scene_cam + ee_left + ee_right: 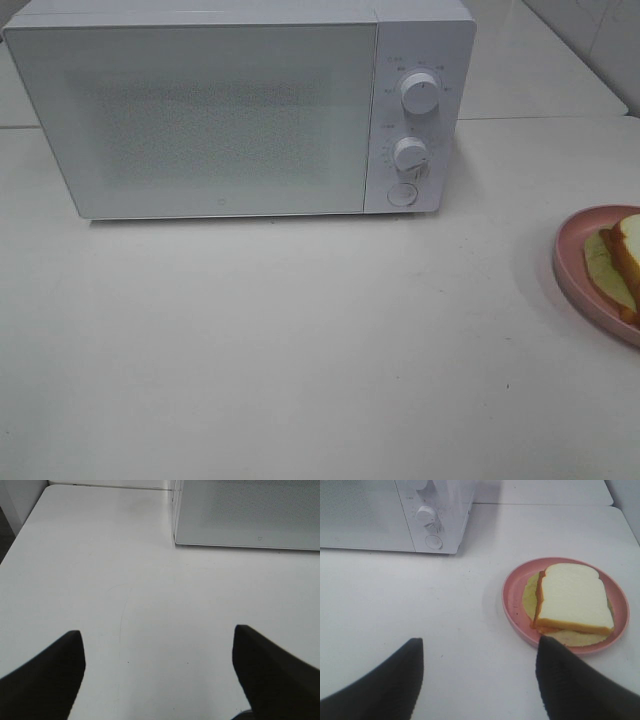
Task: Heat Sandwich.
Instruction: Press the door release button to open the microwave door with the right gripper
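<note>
The sandwich (572, 600), white bread with an orange-brown crust and pale yellow-green filling, lies on a pink round plate (512, 597); both sit at the right edge of the high view, sandwich (625, 262) on plate (575, 265). A white microwave (200, 110) stands at the back with its door closed. My right gripper (480, 647) is open, low over the table, with the plate just beyond its one fingertip. My left gripper (157, 632) is open over bare table near the microwave's (250, 515) front corner. Neither arm shows in the high view.
The microwave has two round knobs (421, 92) and a round button (402, 195) on its right panel. The white tabletop (300, 340) spreads in front of it. A table seam (560, 117) runs behind, and the table's left edge (22, 530) shows in the left wrist view.
</note>
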